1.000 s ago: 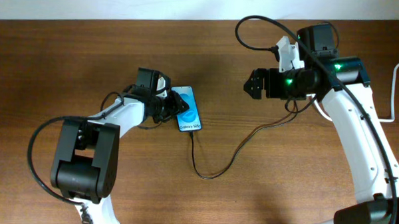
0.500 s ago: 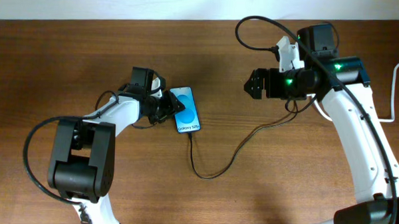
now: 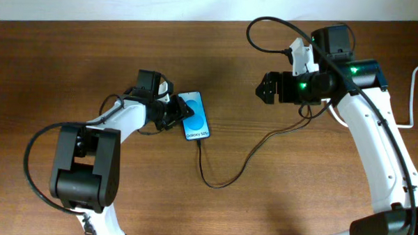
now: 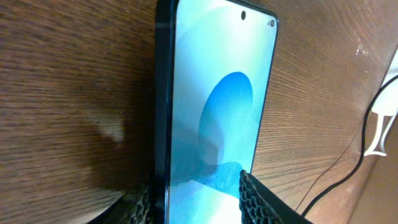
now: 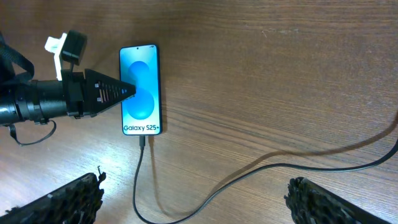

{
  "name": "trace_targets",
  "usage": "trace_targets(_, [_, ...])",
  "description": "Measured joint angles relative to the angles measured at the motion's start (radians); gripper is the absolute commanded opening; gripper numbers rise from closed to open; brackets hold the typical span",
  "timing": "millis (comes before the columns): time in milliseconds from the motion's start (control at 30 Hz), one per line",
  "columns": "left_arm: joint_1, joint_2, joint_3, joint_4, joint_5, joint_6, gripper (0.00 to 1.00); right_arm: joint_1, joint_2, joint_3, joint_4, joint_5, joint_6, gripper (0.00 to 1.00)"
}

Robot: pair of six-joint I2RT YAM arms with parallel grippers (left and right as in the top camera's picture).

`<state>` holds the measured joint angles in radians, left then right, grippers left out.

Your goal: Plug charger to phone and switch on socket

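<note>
The phone (image 3: 197,117) lies on the wooden table with its blue screen up; it also shows in the right wrist view (image 5: 142,81). The charger (image 3: 224,179), a thin black cable, has its plug tip (image 5: 142,142) in the phone's bottom end. From there it loops across the table toward the right arm. My left gripper (image 3: 180,114) is at the phone's left side, and in the left wrist view (image 4: 196,199) one finger is beside the phone (image 4: 217,93) and the other over its screen. My right gripper (image 3: 266,87) is open and empty, above the table to the phone's right. The socket is out of view.
A thick white cord (image 3: 413,97) runs along the table's right edge. The charger's loop (image 5: 249,171) lies below my open right gripper (image 5: 194,186). The left arm (image 5: 37,102) reaches in from the phone's left.
My left arm shifted a little up and to the left between one second and half a second ago, and the phone barely moved. Nothing has changed since. The right arm has not moved.
</note>
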<state>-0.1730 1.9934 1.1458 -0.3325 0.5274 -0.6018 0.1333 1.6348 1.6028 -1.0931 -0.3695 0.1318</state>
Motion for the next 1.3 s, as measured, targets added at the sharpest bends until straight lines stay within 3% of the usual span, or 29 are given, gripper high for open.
trace_targets(533, [0.001, -0.003, -0.003, 0.076, -0.026, -0.001, 0.6, 0.0, 0.0, 0.0, -0.003, 0.004, 0.0, 0.98])
trace_targets(1133, [0.001, -0.002, -0.01, 0.171, -0.102, 0.0, 0.63, 0.0, 0.0, 0.0, -0.003, 0.009, 0.0, 0.98])
trace_targets(1300, [0.002, -0.002, -0.004, 0.171, -0.113, -0.001, 0.73, 0.0, 0.0, 0.0, -0.003, 0.038, 0.0, 0.98])
